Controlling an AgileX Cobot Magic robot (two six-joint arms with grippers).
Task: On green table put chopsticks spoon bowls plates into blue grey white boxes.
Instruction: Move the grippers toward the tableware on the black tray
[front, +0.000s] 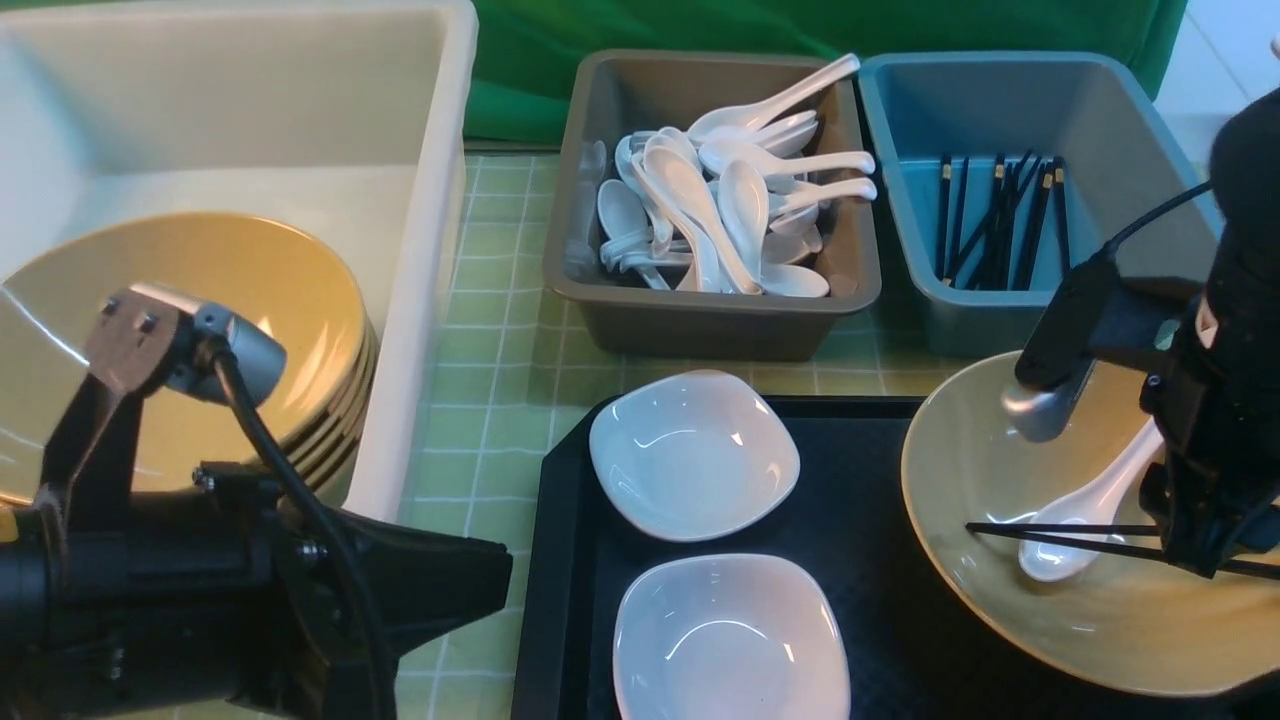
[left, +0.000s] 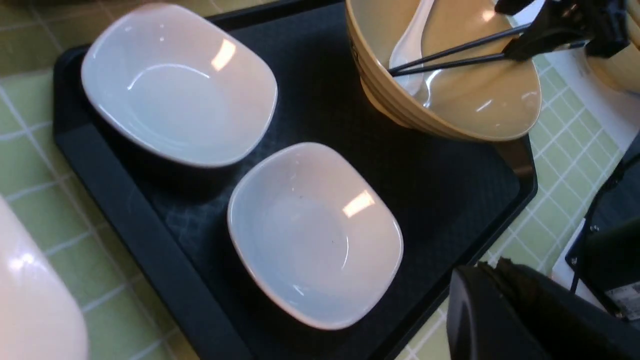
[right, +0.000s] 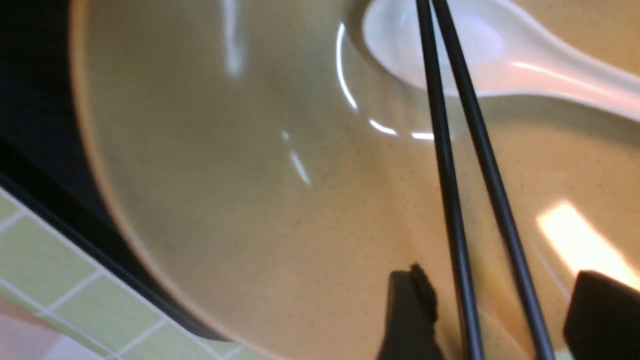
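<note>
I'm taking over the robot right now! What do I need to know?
Left gripper hovers beside the tray and holds nothing I can see; it is shut.
Right gripper is open, straddling the chopsticks in the yellow bowl.
Done: bowls in white box, spoons in grey box, other chopsticks in blue box.
Left: those chopsticks, the spoon under them, the yellow bowl, two white plates.

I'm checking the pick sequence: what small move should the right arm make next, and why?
Probably close the right end effector on the black chopsticks: its fingers straddle the pair with gaps on both sides, so nothing looks gripped yet, and the pair lies in the yellow bowl across the white spoon.
</note>
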